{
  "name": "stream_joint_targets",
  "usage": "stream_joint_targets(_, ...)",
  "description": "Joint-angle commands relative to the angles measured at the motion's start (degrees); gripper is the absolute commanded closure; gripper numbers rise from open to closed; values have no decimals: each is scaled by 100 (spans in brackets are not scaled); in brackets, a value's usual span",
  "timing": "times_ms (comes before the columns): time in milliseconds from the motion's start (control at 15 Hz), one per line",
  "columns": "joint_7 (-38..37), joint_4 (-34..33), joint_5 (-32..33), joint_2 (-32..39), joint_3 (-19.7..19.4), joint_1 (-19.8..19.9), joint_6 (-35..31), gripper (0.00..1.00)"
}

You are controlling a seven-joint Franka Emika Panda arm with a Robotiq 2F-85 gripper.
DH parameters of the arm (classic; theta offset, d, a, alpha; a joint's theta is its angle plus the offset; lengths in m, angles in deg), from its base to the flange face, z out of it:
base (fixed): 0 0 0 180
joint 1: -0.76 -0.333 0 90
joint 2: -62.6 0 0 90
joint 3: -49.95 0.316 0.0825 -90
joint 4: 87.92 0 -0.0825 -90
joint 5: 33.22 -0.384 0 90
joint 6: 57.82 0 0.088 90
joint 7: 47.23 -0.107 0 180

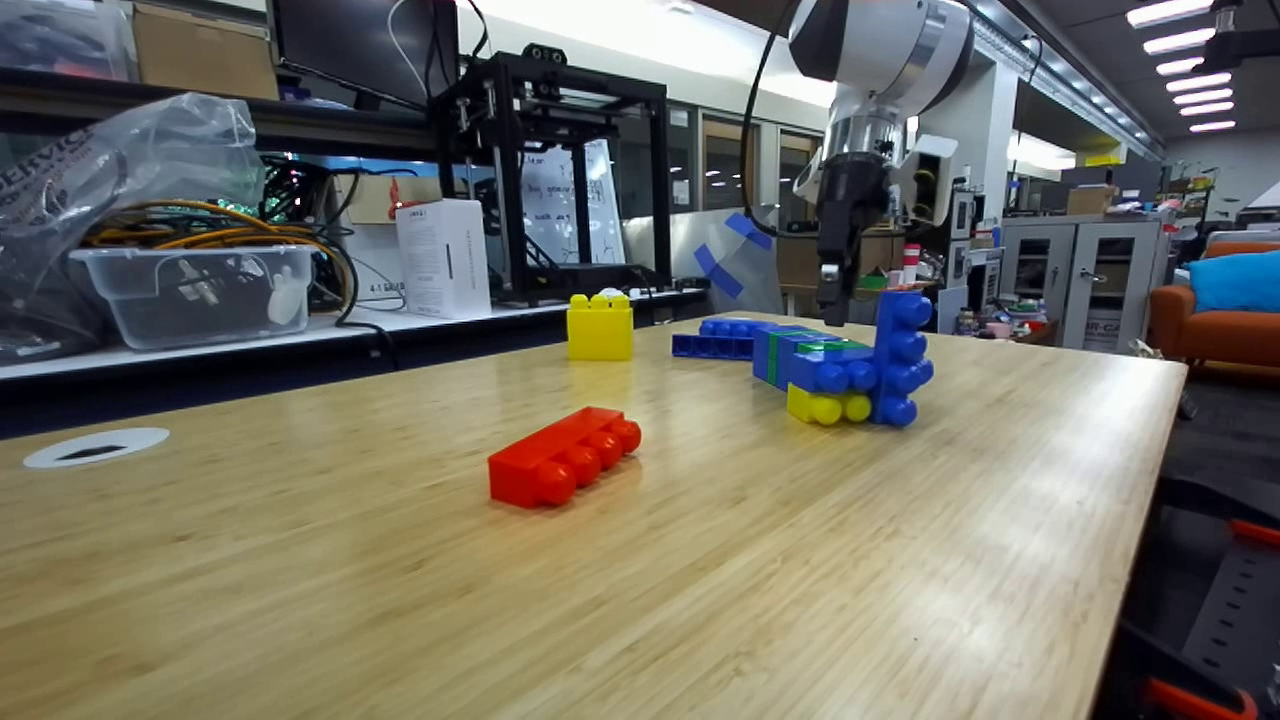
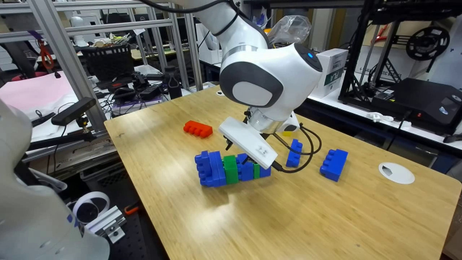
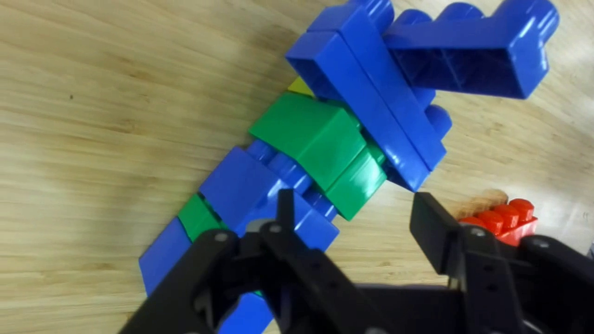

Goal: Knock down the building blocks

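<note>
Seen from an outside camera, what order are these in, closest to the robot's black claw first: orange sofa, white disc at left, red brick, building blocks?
From the gripper, in an exterior view:
1. building blocks: lying beneath it
2. red brick: to the left, toward the foreground
3. white disc: at the view's far left
4. orange sofa: distant background, right side

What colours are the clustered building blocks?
Mostly blue, with green and yellow; the building blocks show best in the wrist view.
</note>
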Motion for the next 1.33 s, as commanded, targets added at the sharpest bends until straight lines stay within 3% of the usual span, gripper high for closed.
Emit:
stream_joint_targets(0,-207,101,120,-55,74,44,-176,58)
stream_joint_targets(1267,-330,349,10,-16,261,10,77,58)
